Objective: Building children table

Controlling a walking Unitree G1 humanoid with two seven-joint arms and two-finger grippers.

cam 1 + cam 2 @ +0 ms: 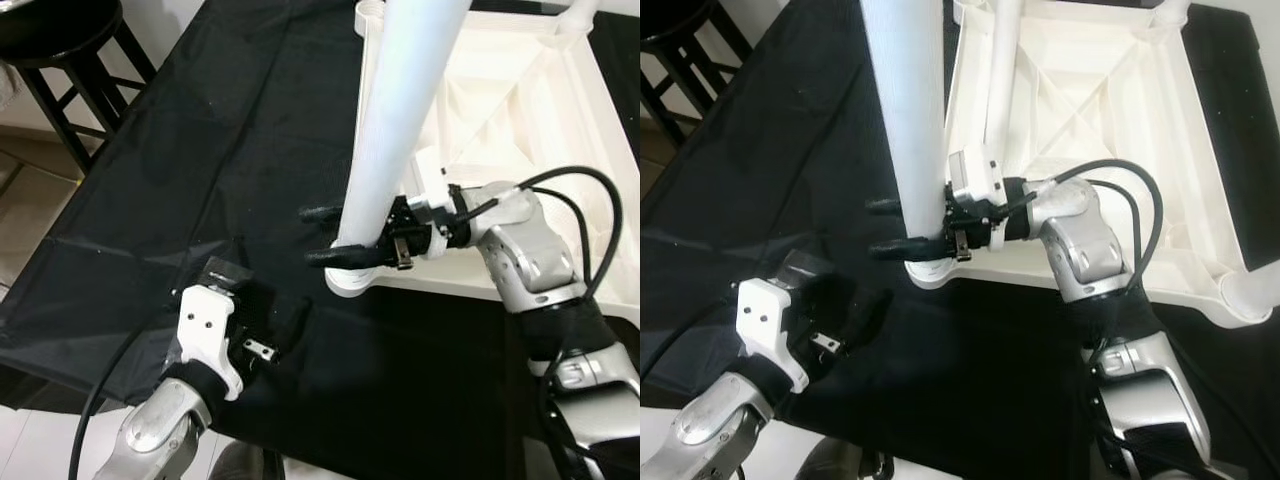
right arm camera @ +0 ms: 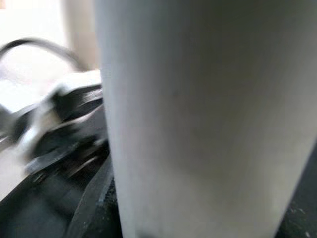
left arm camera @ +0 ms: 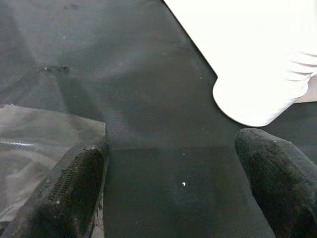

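Nearest the camera, the left gripper (image 1: 275,335) hovered low over the black cloth (image 1: 180,170), its two fingers (image 3: 74,183) spread apart and holding nothing, with a bit of clear plastic film (image 3: 34,144) lying on the cloth beside one finger. Just beyond it stood the white table leg (image 1: 395,120), a thick round tube rising steeply from the near corner socket (image 1: 350,280) of the upturned white tabletop (image 1: 520,90), which lay underside-up on the cloth with its ribbing showing. The right gripper (image 1: 325,235) was closed around the lower end of that leg, one black finger on each side of the tube just above the socket. A black cable (image 1: 575,195) looped over the right forearm. At the far left, off the cloth, stood a dark wooden stool (image 1: 65,60) on the pale floor.
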